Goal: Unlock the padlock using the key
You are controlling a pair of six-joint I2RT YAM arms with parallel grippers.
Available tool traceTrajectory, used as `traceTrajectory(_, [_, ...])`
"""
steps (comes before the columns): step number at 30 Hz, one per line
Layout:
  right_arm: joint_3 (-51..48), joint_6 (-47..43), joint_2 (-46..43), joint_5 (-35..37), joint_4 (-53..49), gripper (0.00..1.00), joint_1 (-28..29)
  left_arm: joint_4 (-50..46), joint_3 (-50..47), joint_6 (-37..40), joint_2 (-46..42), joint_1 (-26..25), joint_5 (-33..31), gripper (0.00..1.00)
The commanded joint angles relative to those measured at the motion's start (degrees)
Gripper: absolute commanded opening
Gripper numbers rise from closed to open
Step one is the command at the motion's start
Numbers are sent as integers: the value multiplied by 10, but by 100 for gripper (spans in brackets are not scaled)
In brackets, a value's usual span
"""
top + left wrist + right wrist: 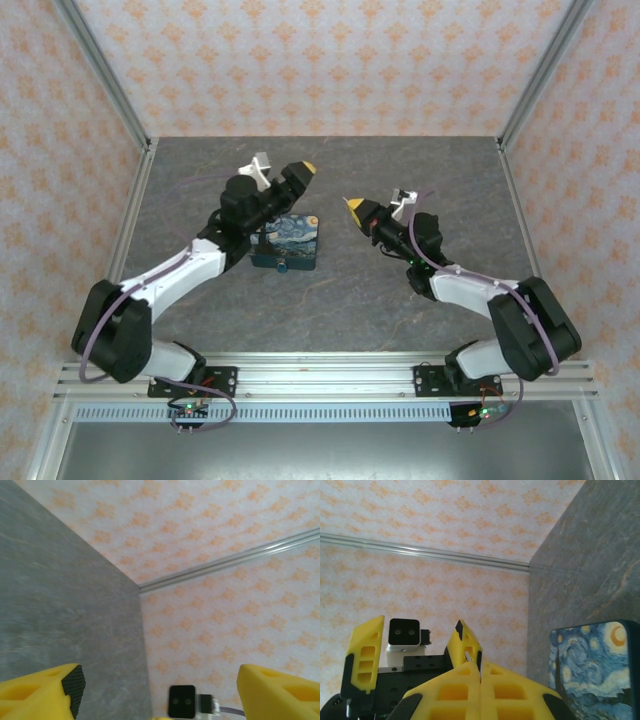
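My right gripper (pixel 480 674): fingers pressed together, with a thin metal sliver poking out at the seam. I read that as the key (pixel 468 657) blade, head hidden. My left gripper (pixel 285 167): wide, holding nothing, tilted up toward the back wall (pixel 225 540), high up and past the back edge of the painted box. Padlock hangs at the front of the box, clear of my left wrist, apart from the right tip. Step looks like approach, key not in yet. Next: left clamps the padlock, right squares the blade to the keyhole, which I can't make out.
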Motion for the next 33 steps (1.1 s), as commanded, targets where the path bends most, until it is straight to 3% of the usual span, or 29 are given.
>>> traceTrajectory(1, [-12,-51,-33,-9,-59,0,-1,-152,-32,69,-53,35,-31,82])
traceTrajectory(8, [-27,-101,-76,18,-156,0,-1,-382,-74,149,-121,137,-98,83])
traceTrajectory(11, [-35,-108,-83,26,-173,0,-1,-413,-90,158,-114,161,-104,83])
traceTrajectory(16, [-41,-116,-86,23,-188,0,-1,-380,-123,166,-84,164,-98,83])
traceTrajectory(24, [-51,-121,-93,24,-203,0,-1,-243,-165,178,-54,158,-18,83])
traceTrajectory(33, [-52,-130,-85,20,-206,0,-1,-175,-192,145,-37,93,-9,83])
